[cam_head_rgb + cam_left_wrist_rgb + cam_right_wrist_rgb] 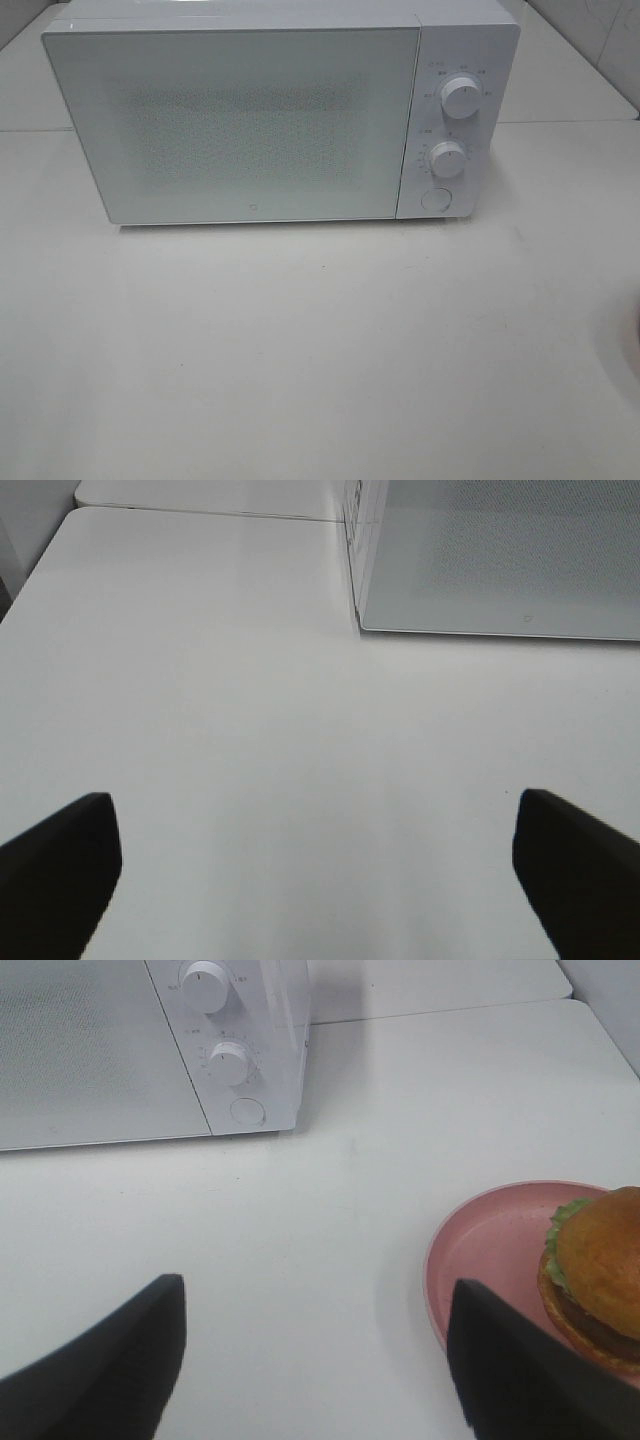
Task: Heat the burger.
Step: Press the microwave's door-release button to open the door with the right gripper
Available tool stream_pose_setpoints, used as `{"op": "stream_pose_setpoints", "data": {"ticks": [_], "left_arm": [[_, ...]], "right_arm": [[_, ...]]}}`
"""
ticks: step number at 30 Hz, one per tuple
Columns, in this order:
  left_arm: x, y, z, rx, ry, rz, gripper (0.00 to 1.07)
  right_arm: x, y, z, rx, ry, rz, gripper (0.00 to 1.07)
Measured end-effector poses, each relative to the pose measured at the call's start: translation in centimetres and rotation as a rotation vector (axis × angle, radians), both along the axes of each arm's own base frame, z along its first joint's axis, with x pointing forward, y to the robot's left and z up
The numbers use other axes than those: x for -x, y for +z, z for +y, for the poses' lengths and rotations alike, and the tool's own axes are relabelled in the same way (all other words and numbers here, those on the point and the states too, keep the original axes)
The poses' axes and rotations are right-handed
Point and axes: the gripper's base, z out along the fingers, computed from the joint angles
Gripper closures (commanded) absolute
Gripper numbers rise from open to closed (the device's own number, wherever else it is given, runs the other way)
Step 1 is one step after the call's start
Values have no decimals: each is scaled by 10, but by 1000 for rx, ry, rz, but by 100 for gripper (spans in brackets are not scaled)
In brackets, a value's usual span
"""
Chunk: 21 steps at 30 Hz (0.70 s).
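Observation:
The burger, with a glossy brown bun and green lettuce, sits on a round pink plate on the white table, cut off by the edge of the right wrist view. My right gripper is open and empty above the table, with one finger close beside the plate's rim. My left gripper is open and empty over bare table, in front of the microwave's left corner. The white microwave stands at the back with its door shut. Neither gripper shows in the exterior high view.
The microwave's panel carries two round knobs and a round door button; the button also shows in the right wrist view. The microwave's door also shows in the left wrist view. A seam between tabletops runs behind it.

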Motion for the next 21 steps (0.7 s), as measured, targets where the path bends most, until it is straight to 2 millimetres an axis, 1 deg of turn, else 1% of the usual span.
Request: {"op": "stream_pose_setpoints", "data": {"ticks": [5,9,18,21], "left_arm": [[0,0,0,0,0,0,6],[0,0,0,0,0,0,6],[0,0,0,0,0,0,6],[0,0,0,0,0,0,6]], "right_arm": [[0,0,0,0,0,0,37],[-6,0,1,6,-1,37,37],[-8,0,0,13,-4,47,37],[-12,0,0,24,-9,68,37]]}}
